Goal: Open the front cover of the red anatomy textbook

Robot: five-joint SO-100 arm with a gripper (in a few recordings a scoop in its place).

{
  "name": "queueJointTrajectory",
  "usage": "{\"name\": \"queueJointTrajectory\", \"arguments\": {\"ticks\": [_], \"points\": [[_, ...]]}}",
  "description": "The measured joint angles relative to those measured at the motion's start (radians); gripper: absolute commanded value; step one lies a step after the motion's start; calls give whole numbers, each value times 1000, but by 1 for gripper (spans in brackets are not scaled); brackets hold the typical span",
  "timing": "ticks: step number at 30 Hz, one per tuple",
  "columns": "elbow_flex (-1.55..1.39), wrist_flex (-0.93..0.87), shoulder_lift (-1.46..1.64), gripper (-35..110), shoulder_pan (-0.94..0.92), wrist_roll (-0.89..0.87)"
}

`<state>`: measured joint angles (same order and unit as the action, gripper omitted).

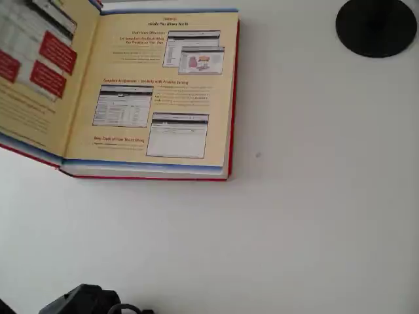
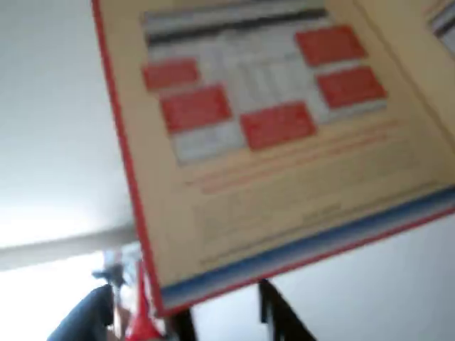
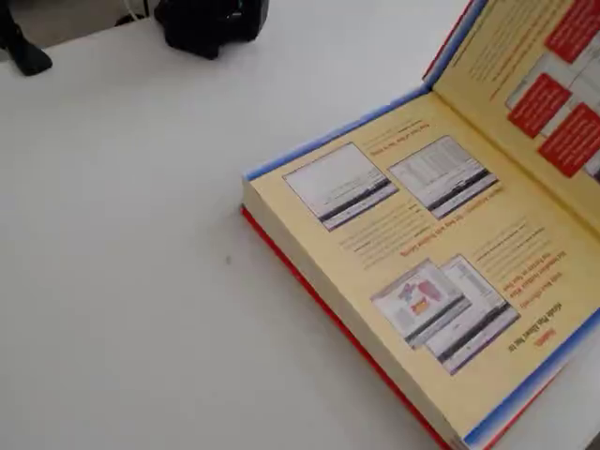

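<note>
The red anatomy textbook (image 1: pixel 157 91) lies open on the white table, its cream-yellow endpaper with printed screenshots facing up; in the fixed view it fills the right side (image 3: pixel 412 244). The front cover (image 1: pixel 39 72) stands tilted up on the book's left in the overhead view, inside face showing red boxes and a blue band, and rises at the top right of the fixed view (image 3: pixel 553 84). In the wrist view the cover's inside (image 2: pixel 270 142) looms close and blurred. Dark parts of my gripper (image 2: pixel 226 316) show just below the cover's lower corner; their state is unclear.
A black round base (image 1: pixel 376 26) stands at the table's top right in the overhead view. The arm's black base (image 1: pixel 85 302) sits at the bottom edge, and at the top of the fixed view (image 3: pixel 211 23). Bare white table (image 1: pixel 314 216) spreads right of the book.
</note>
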<state>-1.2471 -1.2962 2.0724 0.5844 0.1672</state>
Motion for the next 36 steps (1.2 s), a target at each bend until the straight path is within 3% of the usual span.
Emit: {"name": "queueJointTrajectory", "arguments": {"ticks": [5,8,15,27,36], "points": [[0,-58,29,21,-227,-46],[-8,-83,69,9,-379,-55],[-313,-72,327,0,-672,-63],[-1267,51,1086,0,-758,46],[-1621,32,1201,0,-735,43]]}}
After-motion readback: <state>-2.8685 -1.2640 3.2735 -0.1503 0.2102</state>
